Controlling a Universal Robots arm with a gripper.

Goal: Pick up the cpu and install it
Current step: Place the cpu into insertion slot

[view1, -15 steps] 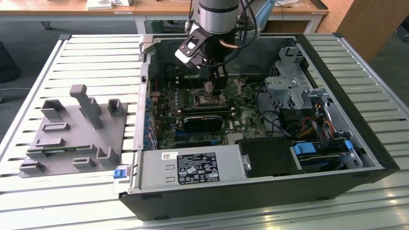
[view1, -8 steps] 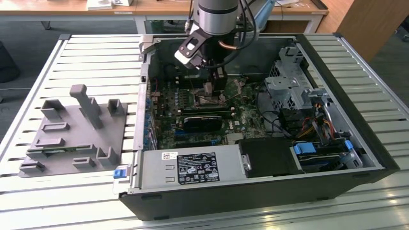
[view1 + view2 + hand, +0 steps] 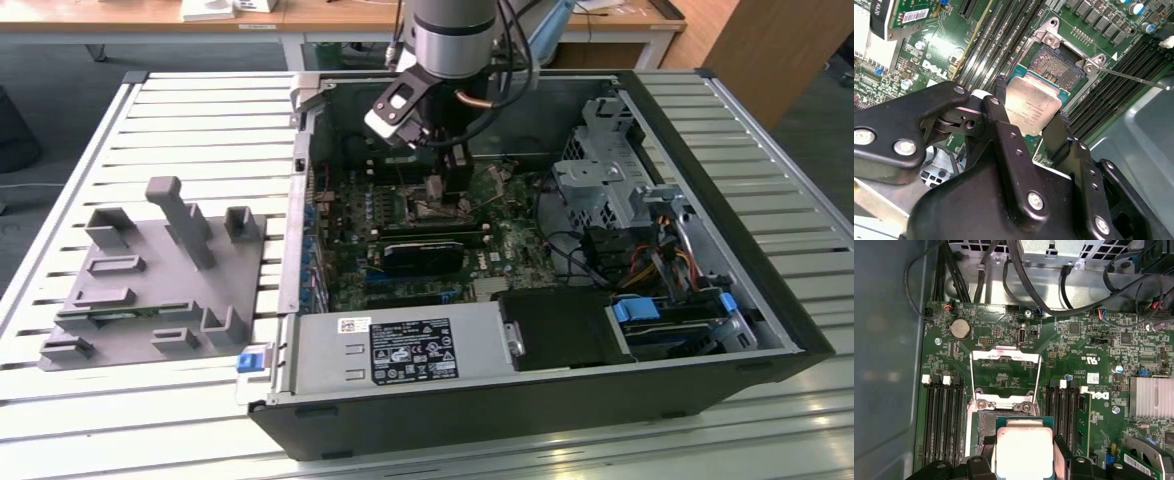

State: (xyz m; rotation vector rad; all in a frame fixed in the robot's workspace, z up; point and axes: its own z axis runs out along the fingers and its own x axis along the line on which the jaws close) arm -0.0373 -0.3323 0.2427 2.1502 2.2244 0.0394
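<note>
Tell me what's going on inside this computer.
The robot arm's gripper has the cpu clamped between its fingers, down inside the open computer case. It holds the chip at the motherboard socket, whose metal load plate is flipped open. The cpu does not look seated yet: part of the socket's contact area shows beyond its edge. A grey plastic tray sits on the table at the exterior view's left.

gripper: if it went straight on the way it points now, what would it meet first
Most likely the open socket. The gripper is shut on the cpu, which hangs partly over the socket, so the cpu would touch it first. How far apart they are is unclear.
</note>
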